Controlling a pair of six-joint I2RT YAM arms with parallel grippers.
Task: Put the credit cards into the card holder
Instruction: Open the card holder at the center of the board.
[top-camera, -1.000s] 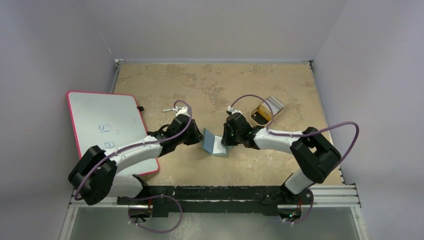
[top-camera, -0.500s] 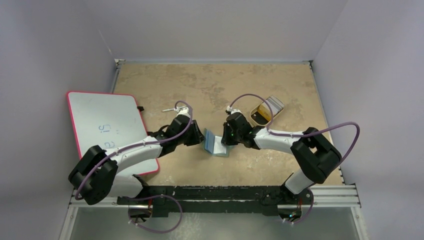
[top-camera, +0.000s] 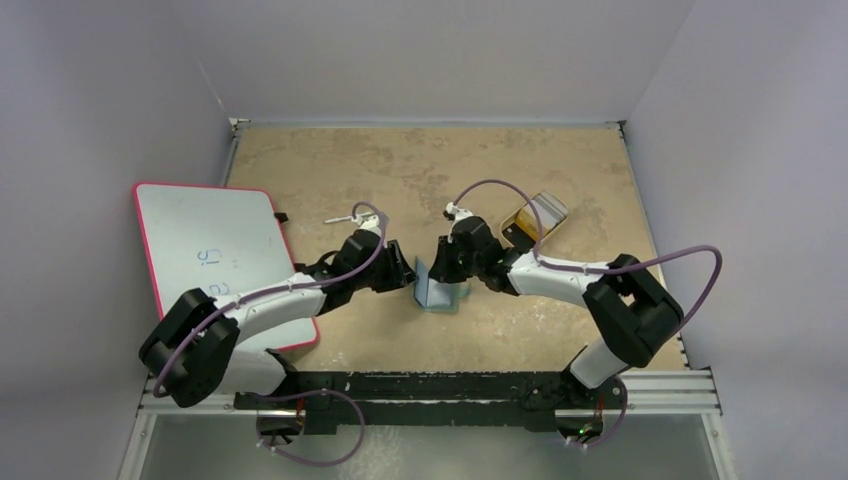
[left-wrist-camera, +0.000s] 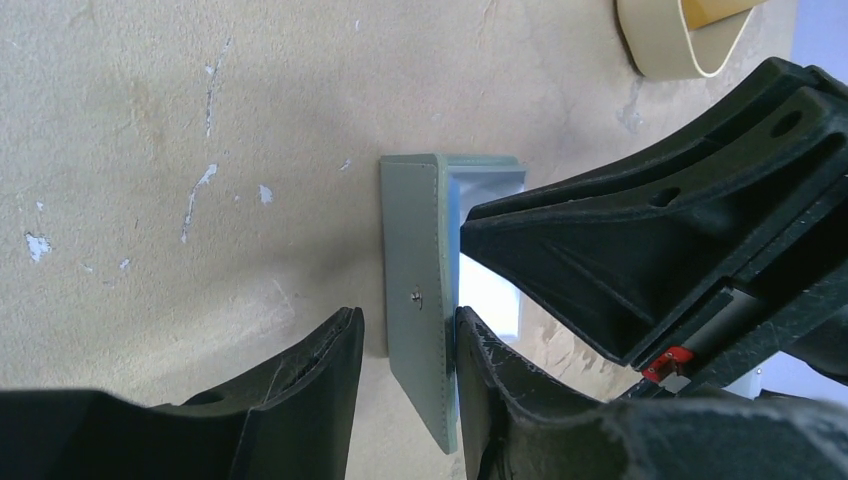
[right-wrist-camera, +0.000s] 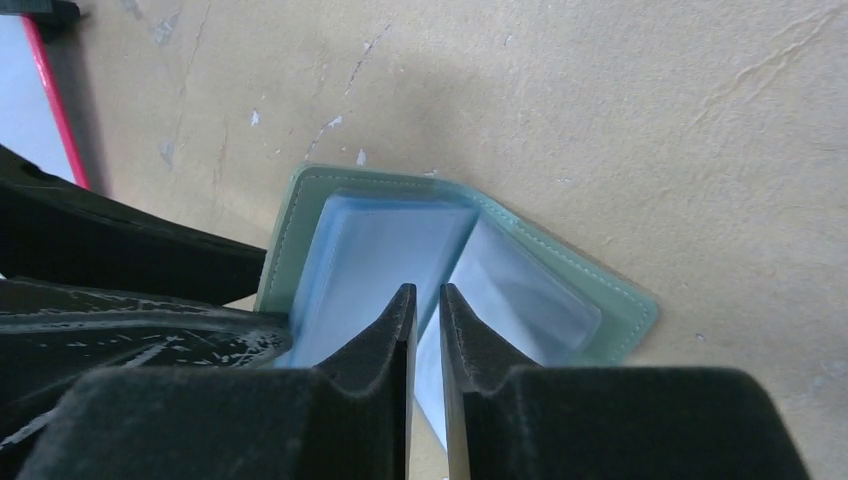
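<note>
Now the left claw (left-wrist-camera: 405, 320) loosely straddles the card holder's (left-wrist-camera: 410, 230) raised flap, the near-shut right claw (right-wrist-camera: 427, 295) pointing into its pockets.

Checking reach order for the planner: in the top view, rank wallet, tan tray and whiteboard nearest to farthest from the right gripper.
1. The wallet: directly at the right gripper, whose fingertips are inside its open fold.
2. The tan tray: farther back and to the right, apart from the gripper.
3. The whiteboard: far off on the left side.
</note>
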